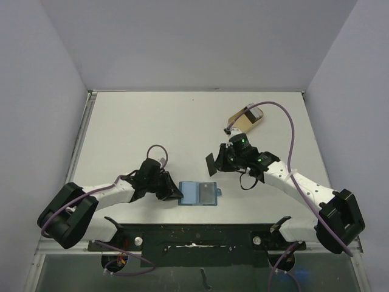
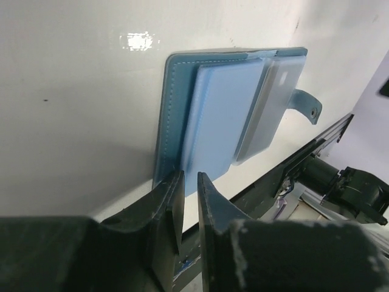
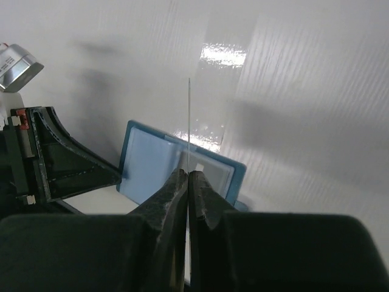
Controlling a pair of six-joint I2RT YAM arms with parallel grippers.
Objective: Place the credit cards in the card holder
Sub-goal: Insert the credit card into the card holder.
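Our right gripper (image 3: 188,174) clamps 1 credit card (image 3: 189,121); whether the left gripper (image 2: 189,177) pinches the card holder (image 2: 219,109) we cannot tell; insertion likely comes next.

At least two credit cards (image 1: 208,193) (one edge-on); one card holder (image 1: 189,194).

Black mounting bar (image 1: 194,244): scuffed, with two silver bolts (image 1: 138,240).

Off the bar's left end: left arm (image 1: 112,193), white links, bulky black joint housing, thin purple cable (image 1: 157,147).

Off the bar's right end: right arm (image 1: 304,185), same white-and-black build, longer purple cable (image 1: 290,131), two green lights (image 1: 243,139) on the black wrist.

Left gripper (image 2: 189,182) and right gripper (image 3: 188,177): matte black wedge fingers, paint flecked white.
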